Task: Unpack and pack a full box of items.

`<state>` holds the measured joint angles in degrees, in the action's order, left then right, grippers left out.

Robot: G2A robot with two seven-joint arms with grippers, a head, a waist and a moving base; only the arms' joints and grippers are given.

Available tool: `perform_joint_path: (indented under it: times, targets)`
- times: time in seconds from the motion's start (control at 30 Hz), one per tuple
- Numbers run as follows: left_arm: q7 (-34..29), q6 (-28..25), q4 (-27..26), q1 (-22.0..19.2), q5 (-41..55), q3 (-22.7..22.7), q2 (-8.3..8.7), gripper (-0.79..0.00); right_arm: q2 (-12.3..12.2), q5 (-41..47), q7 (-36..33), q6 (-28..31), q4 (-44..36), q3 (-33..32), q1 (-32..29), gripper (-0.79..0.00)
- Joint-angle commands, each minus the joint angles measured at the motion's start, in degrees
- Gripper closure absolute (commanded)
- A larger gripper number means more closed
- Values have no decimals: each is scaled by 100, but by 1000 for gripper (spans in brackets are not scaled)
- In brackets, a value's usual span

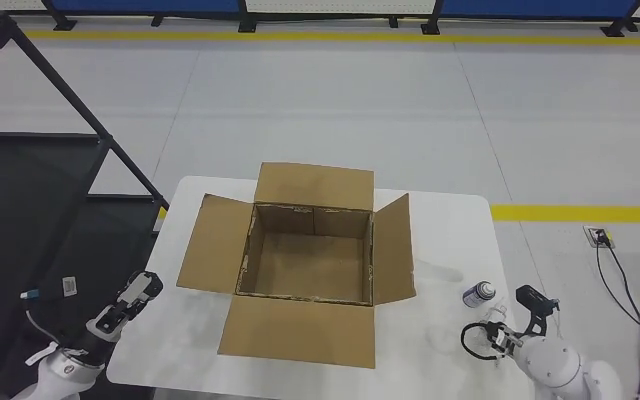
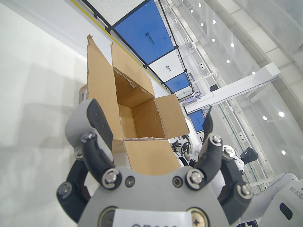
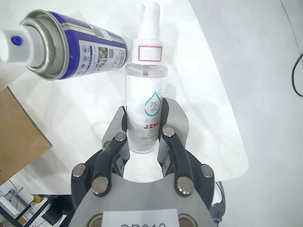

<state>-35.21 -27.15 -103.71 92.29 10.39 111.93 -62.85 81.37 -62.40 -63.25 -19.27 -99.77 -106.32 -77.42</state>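
Top view: the cardboard box (image 1: 308, 262) sits in the middle of the white bench (image 1: 440, 230) with all four flaps spread outward. To its right, apart from it, a blue spray can (image 1: 479, 293) stands upright. Just nearer the robot than the can, at the bench's right front corner, the right claw (image 1: 488, 338) holds a clear pump bottle (image 1: 491, 320). The left claw (image 1: 140, 290) hangs at the bench's left edge, apart from the box's left flap.

Left wrist view: the left claw (image 2: 151, 111) has its two fingers (image 2: 98, 119) spread wide apart with nothing between them. Beyond them stands the box (image 2: 101, 76), its open mouth and brown inner walls in sight.

Right wrist view: the right claw (image 3: 144, 112) is clamped on the lower half of the pump bottle (image 3: 145, 88), one pad on each side of its labelled body. The white pump head points away from the wrist. Whether the bottle rests on the bench (image 3: 201, 95) I cannot tell. The spray can (image 3: 78, 48) stands just beside the bottle's shoulder, with a white nozzle on top. A corner of the box (image 3: 19, 131) lies on the can's side of the claw.
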Motion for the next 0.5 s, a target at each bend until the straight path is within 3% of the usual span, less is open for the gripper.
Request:
perform_joint_path:
  times: [0.0,0.1,0.17,0.47]
  targets:
    - [29,-3,-10,11,-5,1,1,-785,-13,-22,32,13,98,38,68,0]
    - [73,-2,-22,33,-6,8,2,-785,-36,-63,27,23,222,96,172,-9]
    - [95,-5,-23,48,1,12,2,-785,-53,-97,-16,3,288,124,236,-160]
    - [143,-27,-1,89,35,20,8,-785,-121,-67,-103,0,427,139,343,-308]
